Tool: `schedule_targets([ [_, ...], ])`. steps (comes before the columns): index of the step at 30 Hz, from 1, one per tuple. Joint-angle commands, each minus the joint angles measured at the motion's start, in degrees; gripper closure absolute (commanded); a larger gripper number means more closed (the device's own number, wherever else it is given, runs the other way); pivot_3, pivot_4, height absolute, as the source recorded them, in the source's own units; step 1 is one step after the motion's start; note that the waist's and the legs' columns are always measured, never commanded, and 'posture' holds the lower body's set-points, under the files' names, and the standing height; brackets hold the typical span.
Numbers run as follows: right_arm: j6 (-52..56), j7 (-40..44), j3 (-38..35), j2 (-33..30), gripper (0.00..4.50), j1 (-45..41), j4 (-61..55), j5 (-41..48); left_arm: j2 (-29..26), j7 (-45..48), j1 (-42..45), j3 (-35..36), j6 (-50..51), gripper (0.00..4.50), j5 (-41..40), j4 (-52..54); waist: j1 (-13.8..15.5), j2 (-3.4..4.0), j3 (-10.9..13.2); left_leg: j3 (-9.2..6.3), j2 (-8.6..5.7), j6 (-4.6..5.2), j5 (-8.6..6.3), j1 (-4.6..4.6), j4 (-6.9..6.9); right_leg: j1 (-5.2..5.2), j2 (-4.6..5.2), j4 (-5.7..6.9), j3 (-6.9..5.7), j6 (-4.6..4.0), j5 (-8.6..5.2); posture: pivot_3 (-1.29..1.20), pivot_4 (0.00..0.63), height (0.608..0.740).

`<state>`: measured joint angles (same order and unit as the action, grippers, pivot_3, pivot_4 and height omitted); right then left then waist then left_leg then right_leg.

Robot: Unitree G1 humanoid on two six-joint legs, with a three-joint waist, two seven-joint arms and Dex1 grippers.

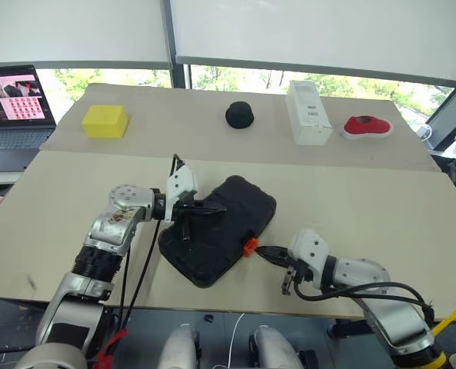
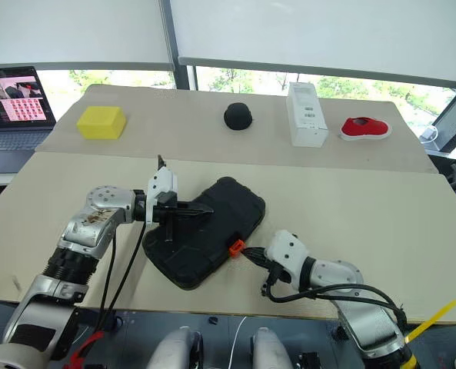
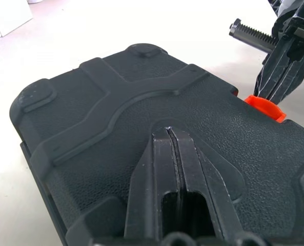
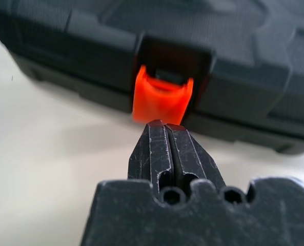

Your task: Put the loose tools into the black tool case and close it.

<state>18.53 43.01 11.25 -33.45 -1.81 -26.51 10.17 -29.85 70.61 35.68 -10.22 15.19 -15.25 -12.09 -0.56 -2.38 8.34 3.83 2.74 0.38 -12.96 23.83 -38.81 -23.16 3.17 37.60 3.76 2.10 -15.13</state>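
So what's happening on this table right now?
The black tool case lies closed on the table. The left gripper, shut, rests on the case's lid, while the right gripper, also shut, has its tips right at the orange latch, which sticks out from the case's edge. No loose tools lie on the table; it looks like the latch is being worked shut.

We count one black tool case [image 1: 220,227] on the near table, lid down, with one orange latch [image 1: 249,246] on its front edge. On the far table we count four items: one yellow block [image 1: 105,121], one black dome-shaped object [image 1: 240,114], one white box [image 1: 307,112] and one red shoe with a white sole. One laptop [image 1: 14,108] stands at the far left. We count two tables [image 1: 74,200], set edge to edge. Two grippers are at the case: the left gripper [image 1: 221,207] and the right gripper [image 1: 261,250].
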Motion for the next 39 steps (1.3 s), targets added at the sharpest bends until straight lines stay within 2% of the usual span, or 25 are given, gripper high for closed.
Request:
schedule_targets([
  [1, 0.68, -0.35, -0.62, 0.89, 4.47, -1.56, -1.83, 1.24, -0.25, -0.04, -0.42, -0.83, -0.64, 4.50, 1.40, -1.05, -0.04, 0.00, 0.00, 0.00, 0.00, 0.00, 0.00, 0.00, 0.00, 0.00, 0.00, 0.01, 0.00, 0.00, 0.00, 0.00, 0.150, 0.740],
  [7, 1.81, -0.10, -0.58, 1.61, 4.47, -2.90, -1.31, 1.21, -0.16, 0.14, -0.71, -0.91, -1.42, 4.50, 2.04, -1.96, -0.09, 0.00, 0.00, 0.00, 0.00, 0.00, 0.00, -0.05, 0.00, 0.03, -0.01, 0.03, 0.00, 0.00, 0.00, 0.00, 0.150, 0.740],
  [15, 6.74, 1.16, 0.82, -0.60, 4.47, -3.91, -1.07, 0.56, 0.16, 0.19, -1.20, -1.22, -2.15, 4.50, 2.56, -2.15, -0.11, 0.01, -0.01, 0.00, 0.01, 0.00, 0.00, -0.08, 0.00, 0.05, 0.00, 0.05, 0.00, -0.01, 0.00, 0.00, 0.150, 0.740],
  [25, 8.81, 1.76, 1.73, 1.43, 4.47, -7.32, -1.06, 1.84, 0.09, -0.34, -0.75, -2.62, -2.29, 4.50, 4.93, -4.48, -0.30, 0.02, -0.02, -0.01, 0.02, 0.00, 0.00, -0.14, 0.00, 0.06, -0.04, 0.08, 0.02, -0.02, 0.01, 0.00, 0.150, 0.740],
  [31, 12.56, 1.96, 2.52, 3.86, 4.47, -10.54, 0.58, 2.91, -0.16, -0.15, -0.45, -3.82, -0.37, 4.50, 6.42, -5.38, -0.55, 0.04, -0.03, 0.00, 0.06, 0.00, 0.01, -0.55, 0.03, 0.31, -0.15, 0.11, 0.14, -0.06, 0.01, 0.00, 0.150, 0.740],
  [39, 18.11, 4.45, 5.17, 2.68, 4.47, -14.15, 4.24, 2.72, -0.41, -0.15, -1.46, -4.24, 1.17, 4.50, 6.64, -3.81, -0.88, 0.08, -0.06, -0.01, 0.15, 0.00, 0.00, -0.91, 0.09, 0.62, -0.21, 0.10, 0.16, -0.15, -0.04, 0.00, 0.150, 0.740],
])
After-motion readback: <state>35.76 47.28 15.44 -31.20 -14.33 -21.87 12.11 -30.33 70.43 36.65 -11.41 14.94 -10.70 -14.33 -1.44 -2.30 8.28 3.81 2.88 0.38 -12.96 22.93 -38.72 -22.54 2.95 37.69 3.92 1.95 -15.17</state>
